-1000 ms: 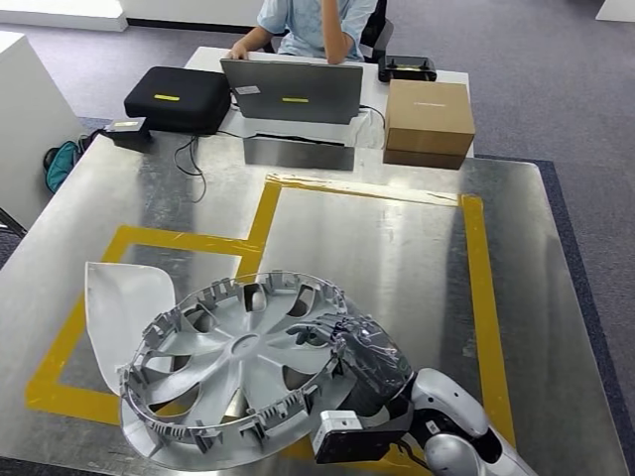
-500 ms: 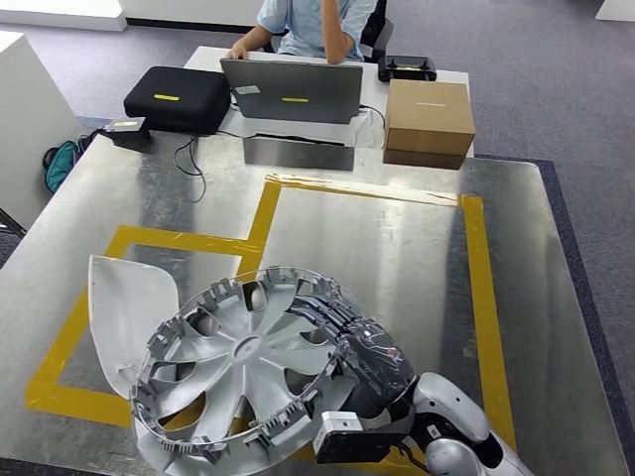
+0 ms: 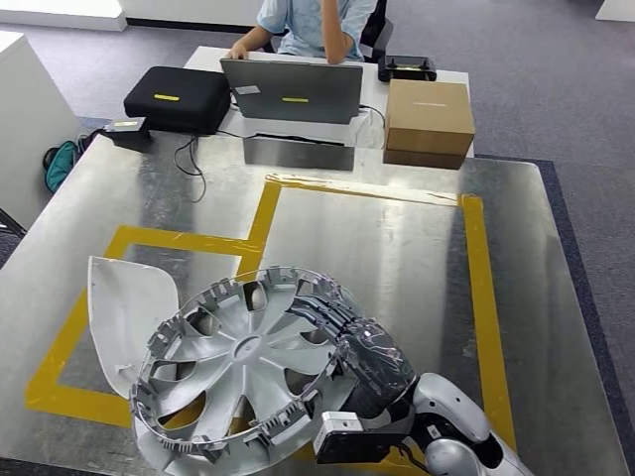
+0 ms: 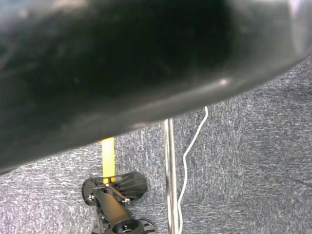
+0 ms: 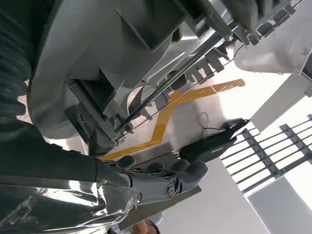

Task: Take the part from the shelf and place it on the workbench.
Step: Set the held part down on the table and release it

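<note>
The part is a silver wheel cover (image 3: 239, 372) with spokes and a ring of clips, tilted over the near left of the metal workbench (image 3: 389, 258). My right hand (image 3: 370, 367), wrapped in clear film, grips its right rim. In the right wrist view the cover's ribbed rim (image 5: 121, 53) sits against my palm, with my fingers (image 5: 165, 178) stretched along its edge. A white curved plastic piece (image 3: 123, 312) pokes out from under the cover's left side; I cannot tell whether the two touch.
Yellow tape (image 3: 479, 288) marks out rectangles on the workbench. Along the far edge sit a grey laptop (image 3: 292, 91), a cardboard box (image 3: 429, 119) and a black case (image 3: 179, 97) with a cable (image 3: 190, 159). A person (image 3: 315, 25) sits behind the laptop.
Since a second ago the wheel cover has tipped more steeply in my right hand, its near edge dropping. The white piece shifted slightly with it. Nothing has moved in the last half second.
</note>
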{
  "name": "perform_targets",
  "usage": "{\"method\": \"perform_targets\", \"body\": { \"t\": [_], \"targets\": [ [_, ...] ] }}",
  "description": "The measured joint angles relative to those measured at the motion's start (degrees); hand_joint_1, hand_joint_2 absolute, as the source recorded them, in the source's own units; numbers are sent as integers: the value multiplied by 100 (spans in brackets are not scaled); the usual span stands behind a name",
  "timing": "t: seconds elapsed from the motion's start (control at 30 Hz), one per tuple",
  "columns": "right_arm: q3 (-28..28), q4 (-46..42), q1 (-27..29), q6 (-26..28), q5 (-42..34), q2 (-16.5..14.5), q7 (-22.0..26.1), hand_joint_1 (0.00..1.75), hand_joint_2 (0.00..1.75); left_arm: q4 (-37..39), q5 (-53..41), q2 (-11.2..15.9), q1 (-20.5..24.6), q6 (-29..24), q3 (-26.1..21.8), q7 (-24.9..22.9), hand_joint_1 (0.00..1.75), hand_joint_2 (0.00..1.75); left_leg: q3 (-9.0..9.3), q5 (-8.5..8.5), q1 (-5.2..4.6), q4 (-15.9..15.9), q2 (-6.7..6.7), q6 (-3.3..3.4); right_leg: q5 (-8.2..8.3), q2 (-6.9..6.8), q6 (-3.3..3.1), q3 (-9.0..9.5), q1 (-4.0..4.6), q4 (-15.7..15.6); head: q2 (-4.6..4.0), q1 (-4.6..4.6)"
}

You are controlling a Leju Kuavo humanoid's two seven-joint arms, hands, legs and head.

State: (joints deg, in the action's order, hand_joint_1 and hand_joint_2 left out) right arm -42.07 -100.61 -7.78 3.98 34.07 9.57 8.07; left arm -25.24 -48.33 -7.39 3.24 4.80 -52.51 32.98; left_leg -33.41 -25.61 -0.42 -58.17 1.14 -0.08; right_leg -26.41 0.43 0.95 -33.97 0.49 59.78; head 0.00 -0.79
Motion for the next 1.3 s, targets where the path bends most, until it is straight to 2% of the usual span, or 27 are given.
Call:
{"method": "perform_targets", "body": {
  "t": [1.3],
  "targets": [
    [0, 0, 1, 0, 0, 16, 0, 0, 175, 15, 0, 0, 0, 0, 2, -2, 0, 0, 0, 0, 0, 0, 0, 0, 0, 0, 0, 0, 0, 0, 0, 0]
  ]
}}
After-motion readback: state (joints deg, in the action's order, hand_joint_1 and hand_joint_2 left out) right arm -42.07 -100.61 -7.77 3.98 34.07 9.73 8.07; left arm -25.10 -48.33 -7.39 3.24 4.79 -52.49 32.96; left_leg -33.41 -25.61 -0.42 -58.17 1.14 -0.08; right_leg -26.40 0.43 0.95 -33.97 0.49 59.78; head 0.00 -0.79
